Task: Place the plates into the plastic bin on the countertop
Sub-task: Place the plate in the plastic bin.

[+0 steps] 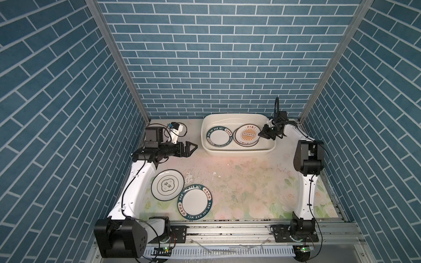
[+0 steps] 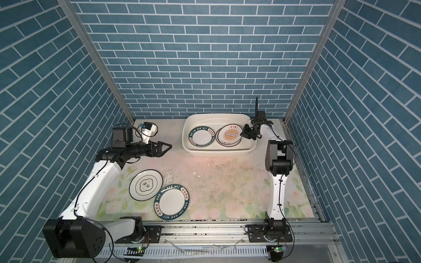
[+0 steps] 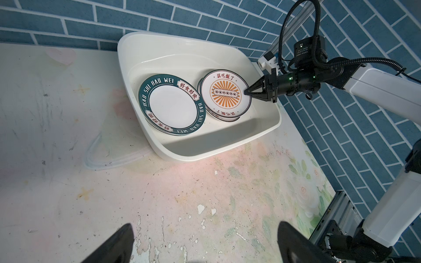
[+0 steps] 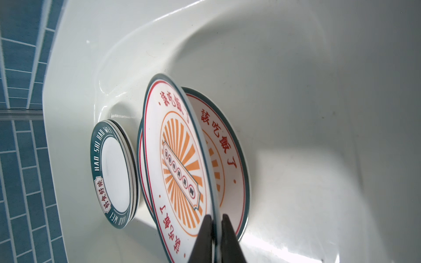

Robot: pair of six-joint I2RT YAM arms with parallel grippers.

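Note:
The cream plastic bin (image 1: 239, 151) (image 2: 218, 151) stands at the back of the flowered countertop (image 1: 239, 182). Inside lie a stack of plates with a teal lettered one on top and a stack of sunburst plates (image 1: 247, 135). My right gripper (image 1: 260, 134) (image 4: 215, 227) is shut on the rim of the top sunburst plate (image 4: 177, 164), which tilts above the one beneath. On the countertop lie a cloud emblem plate (image 1: 167, 185) and another teal lettered plate (image 1: 195, 205), overlapping slightly. My left gripper (image 1: 196, 147) (image 3: 205, 246) hovers open and empty to the left of the bin.
Blue brick-pattern walls close in the back and both sides. A metal rail (image 1: 227, 230) carrying both arm bases runs along the front edge. The left arm's white link (image 1: 136, 182) passes close beside the cloud emblem plate. The countertop is scuffed near its middle.

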